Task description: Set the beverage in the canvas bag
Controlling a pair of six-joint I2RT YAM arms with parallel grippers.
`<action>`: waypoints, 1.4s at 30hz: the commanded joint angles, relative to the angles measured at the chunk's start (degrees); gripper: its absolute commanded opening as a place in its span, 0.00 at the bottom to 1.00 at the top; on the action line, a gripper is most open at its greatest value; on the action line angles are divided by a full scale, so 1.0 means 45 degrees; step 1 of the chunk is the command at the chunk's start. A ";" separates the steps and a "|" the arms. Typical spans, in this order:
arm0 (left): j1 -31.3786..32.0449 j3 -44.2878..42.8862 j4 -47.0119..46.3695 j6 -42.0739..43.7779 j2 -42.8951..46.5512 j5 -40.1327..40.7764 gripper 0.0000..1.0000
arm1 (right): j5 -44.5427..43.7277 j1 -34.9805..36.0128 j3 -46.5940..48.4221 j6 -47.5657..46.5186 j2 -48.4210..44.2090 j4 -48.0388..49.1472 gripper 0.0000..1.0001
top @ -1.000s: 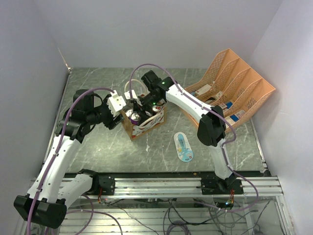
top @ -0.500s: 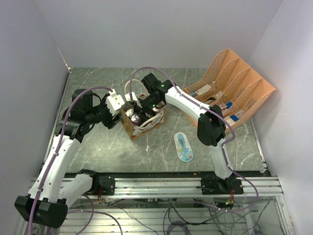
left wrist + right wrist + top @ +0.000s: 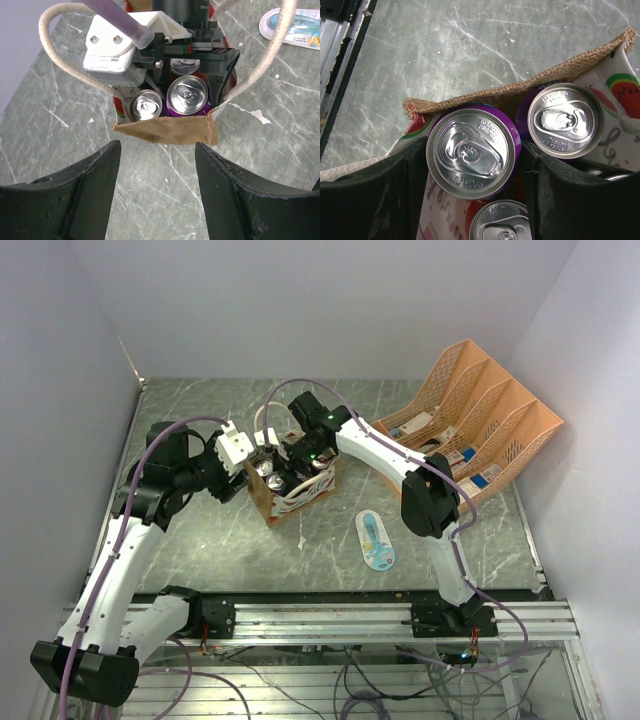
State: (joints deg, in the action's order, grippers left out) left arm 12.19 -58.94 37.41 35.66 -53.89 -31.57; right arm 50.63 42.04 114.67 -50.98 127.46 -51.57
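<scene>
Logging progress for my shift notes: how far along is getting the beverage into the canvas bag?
Done: the purple can sits down inside the canvas bag, beside two other cans. In hand: the right hand straddles that can, apparently gripping it; the left hand hangs open before the bag. Left: release and lift out.
</scene>
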 commanded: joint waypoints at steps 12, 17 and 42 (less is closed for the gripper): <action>-0.0283 -0.0208 -0.1233 -0.1001 0.0203 0.1539 0.73 | 0.0206 0.0023 -0.0677 0.1092 -0.0472 0.1114 0.60; -0.0363 -0.0184 -0.1301 -0.1088 0.0256 0.1578 0.74 | 0.0113 0.0072 -0.0673 0.1233 -0.0510 0.1124 0.62; -0.0442 -0.0006 -0.1360 -0.0952 0.0452 0.1435 0.75 | -0.0328 0.0230 -0.0911 0.1678 -0.1006 0.1475 0.86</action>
State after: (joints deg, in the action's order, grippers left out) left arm 10.96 -58.94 33.63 31.62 -52.49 -25.45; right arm 47.51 42.22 110.93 -44.27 126.61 -46.57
